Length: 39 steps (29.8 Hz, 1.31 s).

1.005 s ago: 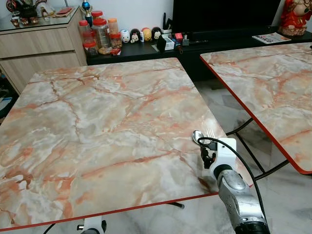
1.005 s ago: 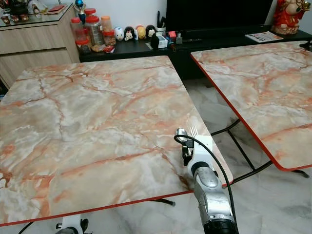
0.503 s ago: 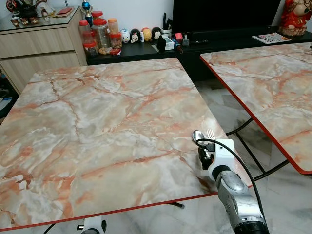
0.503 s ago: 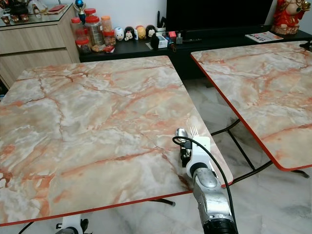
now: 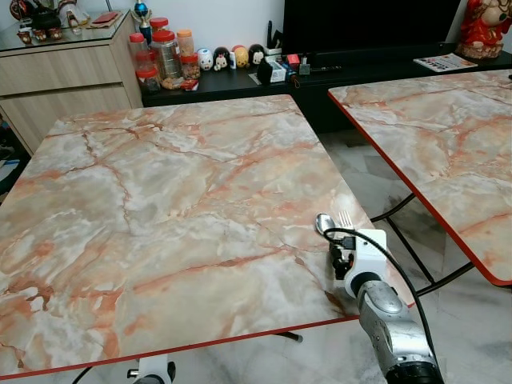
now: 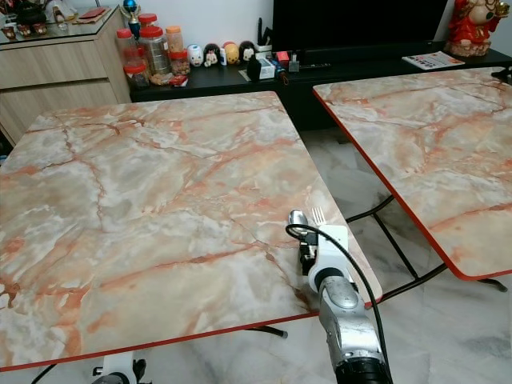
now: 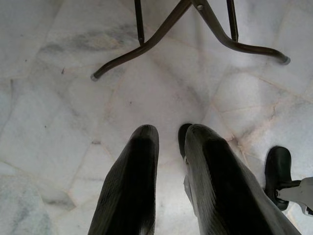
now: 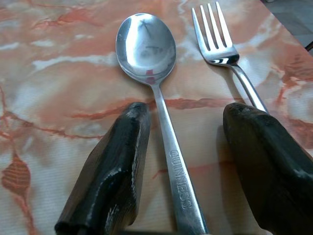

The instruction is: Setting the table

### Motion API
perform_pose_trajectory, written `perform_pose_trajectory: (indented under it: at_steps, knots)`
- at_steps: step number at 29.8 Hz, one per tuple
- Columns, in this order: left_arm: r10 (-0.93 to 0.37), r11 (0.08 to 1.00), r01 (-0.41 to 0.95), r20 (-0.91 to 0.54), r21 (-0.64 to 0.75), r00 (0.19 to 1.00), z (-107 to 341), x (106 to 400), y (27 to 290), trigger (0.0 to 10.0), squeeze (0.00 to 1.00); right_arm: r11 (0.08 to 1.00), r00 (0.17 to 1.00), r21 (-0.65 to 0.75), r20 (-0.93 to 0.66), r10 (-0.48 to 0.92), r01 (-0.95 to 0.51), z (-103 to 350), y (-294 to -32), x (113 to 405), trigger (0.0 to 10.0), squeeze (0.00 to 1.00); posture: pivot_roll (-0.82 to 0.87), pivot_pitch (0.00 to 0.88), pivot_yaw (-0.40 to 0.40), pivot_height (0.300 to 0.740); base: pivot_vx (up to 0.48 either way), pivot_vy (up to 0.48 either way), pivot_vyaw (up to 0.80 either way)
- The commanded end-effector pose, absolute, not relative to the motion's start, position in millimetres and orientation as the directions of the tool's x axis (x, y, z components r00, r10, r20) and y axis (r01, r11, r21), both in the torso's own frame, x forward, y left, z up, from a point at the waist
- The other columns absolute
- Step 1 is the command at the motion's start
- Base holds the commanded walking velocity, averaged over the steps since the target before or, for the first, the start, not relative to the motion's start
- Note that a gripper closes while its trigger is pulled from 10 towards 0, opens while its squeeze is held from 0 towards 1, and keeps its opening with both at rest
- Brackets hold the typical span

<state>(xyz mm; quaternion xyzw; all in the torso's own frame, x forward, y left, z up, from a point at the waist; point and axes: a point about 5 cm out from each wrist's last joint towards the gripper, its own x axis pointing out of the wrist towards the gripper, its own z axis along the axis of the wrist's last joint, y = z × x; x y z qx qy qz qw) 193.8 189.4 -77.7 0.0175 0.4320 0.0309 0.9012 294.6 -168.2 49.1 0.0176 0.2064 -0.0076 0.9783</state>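
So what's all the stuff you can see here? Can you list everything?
Marble-pattern folding tables with red edges: two; nearer one in front, second to its right.
Shiny silver metal spoon: one, near the table's right front edge.
Silver metal fork: one, beside the spoon.
Red-lidded clear plastic jars: several, on the black TV cabinet behind.
Small round toy figures: a row, same cabinet.
Light wooden sideboard: one, far left.
Right tool: black fingers open, astride the spoon's handle.
Left tool: black, over the pale floor.

A home living room; dark TV console (image 5: 360, 60) with figurines (image 5: 232, 57); wooden sideboard (image 5: 68, 76); marble floor (image 5: 472, 312).
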Motion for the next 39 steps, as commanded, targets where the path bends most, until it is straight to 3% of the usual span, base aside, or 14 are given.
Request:
perform_pose_trajectory:
  at_steps: [1, 28, 29, 30, 31, 39]
  knots:
    - [0.084, 0.996, -0.053, -0.774, 0.066, 0.627, -77, 195, 191, 10.0, 0.00, 0.999, 0.918, 0.033, -0.396, 0.010, 0.003, 52, -165, 298, 10.0, 0.00, -0.06, 0.000, 0.023, 0.740, 0.000, 0.000, 0.00]
    - [0.086, 0.996, -0.065, -0.771, 0.058, 0.631, -75, 199, 190, 10.0, 0.00, 0.999, 0.907, 0.017, -0.419, 0.032, -0.027, 47, -159, 308, 10.0, 0.00, -0.05, 0.000, 0.015, 0.740, 0.000, 0.000, 0.00]
    - [0.086, 0.996, -0.065, -0.771, 0.058, 0.631, -75, 199, 190, 10.0, 0.00, 0.999, 0.907, 0.017, -0.419, 0.032, -0.027, 47, -159, 308, 8.2, 0.00, -0.05, 0.000, 0.015, 0.740, 0.000, 0.000, 0.00]
    - [0.087, 0.996, -0.066, -0.772, 0.058, 0.630, -75, 198, 190, 10.0, 0.00, 1.000, 0.907, 0.017, -0.420, 0.031, -0.026, 47, -159, 308, 4.4, 0.00, -0.05, 0.000, 0.015, 0.740, 0.000, 0.000, 0.00]
    - [0.087, 0.996, -0.066, -0.772, 0.058, 0.629, -75, 198, 190, 10.0, 0.00, 0.999, 0.907, 0.019, -0.419, 0.033, -0.028, 46, -158, 309, 0.0, 0.00, -0.05, 0.000, 0.015, 0.740, 0.000, 0.000, 0.00]
    - [0.082, 0.997, -0.062, -0.775, 0.055, 0.627, -76, 198, 189, 10.0, 0.00, 0.999, 0.907, 0.021, -0.420, 0.037, -0.031, 46, -156, 309, 0.0, 0.00, -0.05, 0.000, 0.015, 0.740, 0.000, 0.000, 0.00]
